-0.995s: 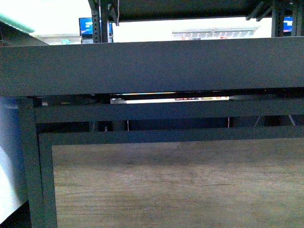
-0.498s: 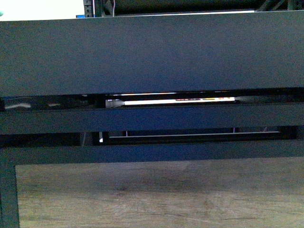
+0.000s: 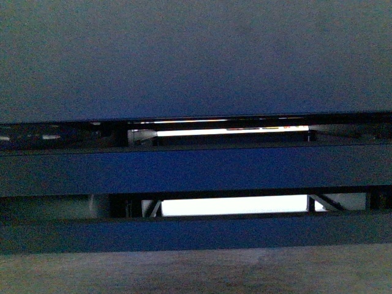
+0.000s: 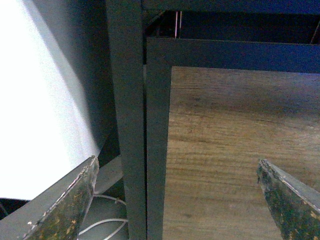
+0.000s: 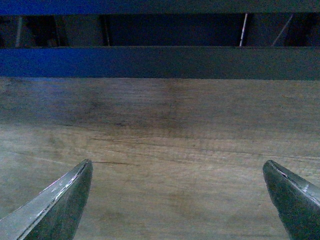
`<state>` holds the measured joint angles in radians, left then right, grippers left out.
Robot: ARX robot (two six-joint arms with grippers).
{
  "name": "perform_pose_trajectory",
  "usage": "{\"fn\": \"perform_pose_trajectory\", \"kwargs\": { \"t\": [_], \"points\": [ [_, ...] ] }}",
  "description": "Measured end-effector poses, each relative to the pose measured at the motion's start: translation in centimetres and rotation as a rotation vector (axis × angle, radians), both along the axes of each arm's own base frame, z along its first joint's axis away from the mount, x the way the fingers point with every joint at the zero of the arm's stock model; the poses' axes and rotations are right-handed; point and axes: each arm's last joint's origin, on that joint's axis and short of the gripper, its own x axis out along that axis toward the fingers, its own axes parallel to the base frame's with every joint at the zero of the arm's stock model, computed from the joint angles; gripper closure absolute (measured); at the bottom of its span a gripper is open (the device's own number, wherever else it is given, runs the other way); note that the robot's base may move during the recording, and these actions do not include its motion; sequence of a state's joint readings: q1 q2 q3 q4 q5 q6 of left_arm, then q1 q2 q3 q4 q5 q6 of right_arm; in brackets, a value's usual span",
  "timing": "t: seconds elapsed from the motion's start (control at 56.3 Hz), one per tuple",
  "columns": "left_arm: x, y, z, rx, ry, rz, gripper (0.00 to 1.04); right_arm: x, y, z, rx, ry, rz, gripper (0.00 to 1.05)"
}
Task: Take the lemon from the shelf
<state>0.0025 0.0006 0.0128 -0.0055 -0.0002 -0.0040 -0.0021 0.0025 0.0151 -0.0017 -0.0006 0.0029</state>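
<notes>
Just ahead of left pincer (image 4: 176, 162) & right pincer (image 5: 177, 162), both spread, empty: shelf (image 5: 160, 62) w/ wood panel (image 5: 165, 120). Lemon not in view, prob. higher up; raise arms, spot it before reaching.

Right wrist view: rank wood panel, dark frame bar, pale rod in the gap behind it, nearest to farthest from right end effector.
1. Wood panel, straight ahead of the open right end effector.
2. Dark frame bar, bordering the panel.
3. Pale rod, in the gap behind the bar.
</notes>
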Motion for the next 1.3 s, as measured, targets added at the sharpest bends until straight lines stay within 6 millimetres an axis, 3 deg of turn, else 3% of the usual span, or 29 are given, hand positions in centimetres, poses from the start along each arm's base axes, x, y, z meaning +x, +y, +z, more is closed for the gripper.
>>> {"fn": "perform_pose_trajectory", "kwargs": {
  "t": [1.298],
  "points": [
    [0.00, 0.00, 0.00, 0.000, 0.000, 0.000, 0.08, 0.00, 0.01, 0.00, 0.000, 0.000, 0.002, 0.02]
  ]
}}
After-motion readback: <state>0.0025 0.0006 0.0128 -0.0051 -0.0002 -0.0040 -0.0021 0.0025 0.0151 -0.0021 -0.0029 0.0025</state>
